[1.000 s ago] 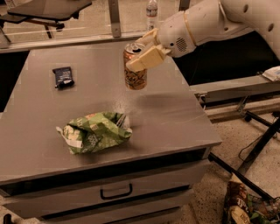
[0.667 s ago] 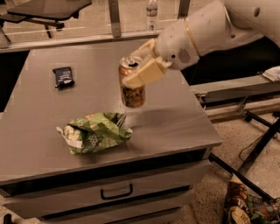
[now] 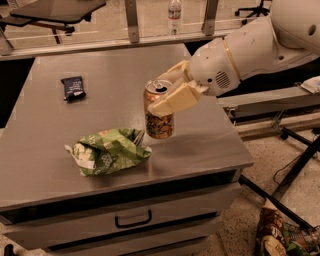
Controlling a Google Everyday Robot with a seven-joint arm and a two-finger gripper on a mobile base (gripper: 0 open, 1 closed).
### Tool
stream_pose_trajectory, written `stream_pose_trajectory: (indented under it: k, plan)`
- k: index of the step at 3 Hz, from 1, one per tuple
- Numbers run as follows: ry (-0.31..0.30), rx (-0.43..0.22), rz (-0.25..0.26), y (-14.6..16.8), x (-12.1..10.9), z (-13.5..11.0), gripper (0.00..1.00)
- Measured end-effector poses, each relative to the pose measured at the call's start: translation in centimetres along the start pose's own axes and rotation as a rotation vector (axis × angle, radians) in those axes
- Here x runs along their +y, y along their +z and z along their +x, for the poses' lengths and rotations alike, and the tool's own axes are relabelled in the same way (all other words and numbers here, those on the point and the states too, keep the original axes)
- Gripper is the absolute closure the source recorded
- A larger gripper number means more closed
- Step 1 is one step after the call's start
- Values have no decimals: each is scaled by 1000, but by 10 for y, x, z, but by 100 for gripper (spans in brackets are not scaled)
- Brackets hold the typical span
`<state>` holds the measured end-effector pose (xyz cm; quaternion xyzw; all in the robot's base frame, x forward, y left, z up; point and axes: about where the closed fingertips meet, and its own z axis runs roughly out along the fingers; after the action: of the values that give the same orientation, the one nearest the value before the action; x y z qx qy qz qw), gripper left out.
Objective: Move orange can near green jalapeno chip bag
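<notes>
The orange can [image 3: 160,123] is held upright just above the grey table [image 3: 115,90], its silver top showing. My gripper [image 3: 165,96] reaches in from the right and is shut on the can's upper half, one cream finger [image 3: 175,100] across its front. The green jalapeno chip bag [image 3: 107,151] lies crumpled on the table just left of and slightly nearer than the can, its right tip almost touching the can's base.
A small dark packet [image 3: 73,87] lies at the table's back left. A clear plastic bottle [image 3: 174,15] stands beyond the far edge. The table's right edge is well to the right of the can. A brown-and-green chip bag [image 3: 280,235] lies on the floor at lower right.
My gripper has carried the can from the middle back of the table down and toward the front, bringing it beside the green bag.
</notes>
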<state>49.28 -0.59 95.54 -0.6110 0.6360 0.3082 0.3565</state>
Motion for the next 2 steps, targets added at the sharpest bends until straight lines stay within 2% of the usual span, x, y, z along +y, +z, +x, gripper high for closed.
stream_pose_trajectory:
  k: [1, 2]
  plan:
    - [-1, -39, 19, -1, 0, 1, 100]
    - [-60, -129, 38, 6, -12, 19, 100]
